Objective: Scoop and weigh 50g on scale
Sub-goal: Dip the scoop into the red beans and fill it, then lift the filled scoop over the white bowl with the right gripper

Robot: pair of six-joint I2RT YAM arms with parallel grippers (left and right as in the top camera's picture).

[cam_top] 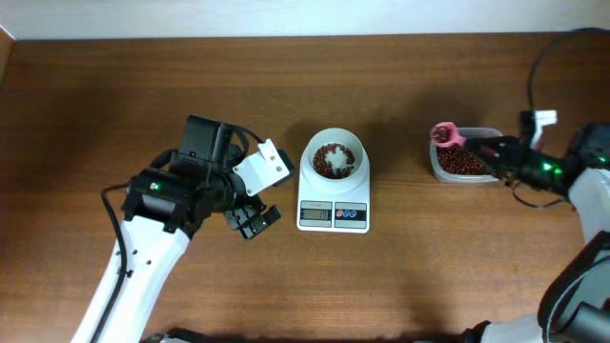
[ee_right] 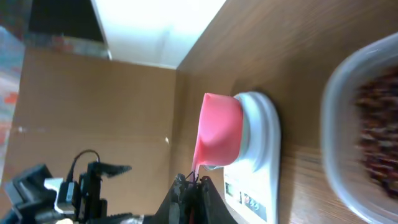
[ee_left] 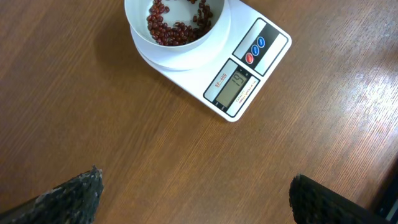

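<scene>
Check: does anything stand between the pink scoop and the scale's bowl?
Nothing visible does. The pink scoop, held by the right gripper above the tub, has only bare table between it and the bowl on the scale.

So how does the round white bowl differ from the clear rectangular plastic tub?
The round white bowl is opaque and sits on the white digital scale; the clear rectangular plastic tub rests on the wooden table. The bowl's red-brown beans are a thin scatter; the tub's cover its floor. The pink scoop is over the tub, not the bowl. Both hold beans.
</scene>
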